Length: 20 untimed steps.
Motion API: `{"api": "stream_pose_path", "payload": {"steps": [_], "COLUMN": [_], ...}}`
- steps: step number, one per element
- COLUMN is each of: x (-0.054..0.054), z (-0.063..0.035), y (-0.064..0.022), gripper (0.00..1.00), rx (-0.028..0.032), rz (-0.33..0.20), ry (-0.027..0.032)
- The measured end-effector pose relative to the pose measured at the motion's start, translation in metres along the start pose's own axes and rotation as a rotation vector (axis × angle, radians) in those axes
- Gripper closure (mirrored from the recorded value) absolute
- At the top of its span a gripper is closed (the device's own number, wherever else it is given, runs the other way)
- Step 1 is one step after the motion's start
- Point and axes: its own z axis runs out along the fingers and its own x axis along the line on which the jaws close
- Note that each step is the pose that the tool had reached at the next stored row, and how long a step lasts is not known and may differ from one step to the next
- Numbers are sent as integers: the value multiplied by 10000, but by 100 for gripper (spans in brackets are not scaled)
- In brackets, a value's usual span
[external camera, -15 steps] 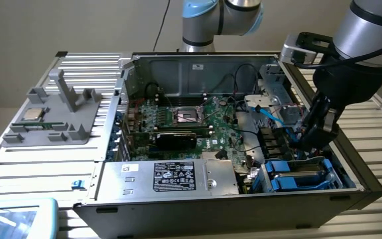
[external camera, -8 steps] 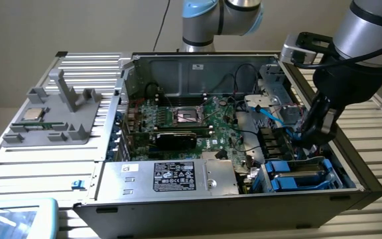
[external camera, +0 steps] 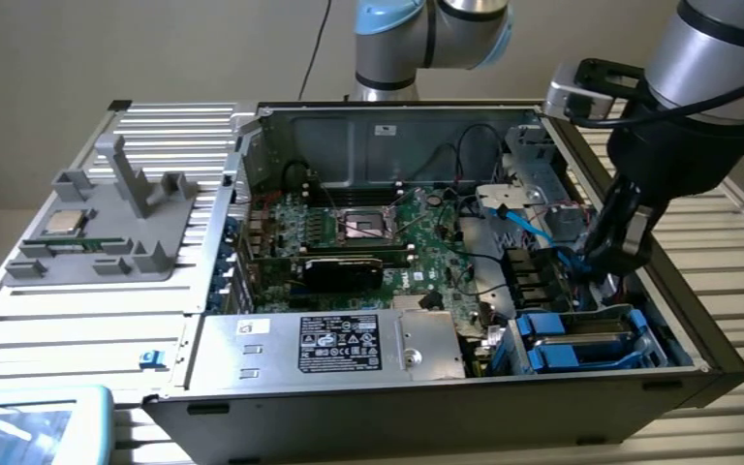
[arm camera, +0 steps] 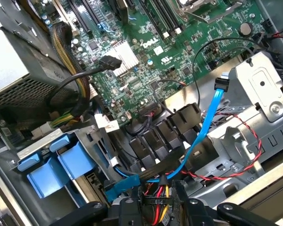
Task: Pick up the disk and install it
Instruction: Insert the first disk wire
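Case (external camera: pixel 411 402): is lying open on the table (external camera: pixel 62 329), mid-scene in the exterior view.
Motherboard (external camera: pixel 386 242): is lying flat on the case floor, towards the exterior view's left.
Power supply box (external camera: pixel 333 344): is sitting along the case's near wall, in front of the motherboard.
Drive cage (external camera: pixel 579 339): is standing in the near corner on the exterior view's right, just beside the power supply box, with 2 carriers (arm camera: pixel 52 172) sitting in it side by side.
Gripper (external camera: pixel 603 266): is hanging inside the case behind the drive cage, over a cable bundle (arm camera: pixel 155 200).
Fixture (external camera: pixel 113 232): is resting on the table to the exterior view's left of the case, with a chip (external camera: pixel 69 222) lying on it.
Arm base (external camera: pixel 391 39): is standing behind the case's far wall.
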Motion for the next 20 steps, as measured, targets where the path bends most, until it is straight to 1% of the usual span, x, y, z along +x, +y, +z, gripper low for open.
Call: {"api": "stream_pose_path", "payload": {"steps": [1,3,7,8,11,13,16,17,18,20], "x": [-9,-20,-49,-52,-35,-18,8,15,23,36], "z": [-11,-46,-119,-132,-144,-145,-147,-145,-142,-138], "y": [5,11,33,38,68,94,135,146,158,178], "gripper": [65,65,65,65,65,65,65,65,65,65], "rx": [13,93,251,302,470,581,737,781,839,998], "rz": [-3,-12,-25,-31,-46,-53,-60,-62,-64,-70], "ry": [21,144,298,358,566,647,707,714,721,741]}}
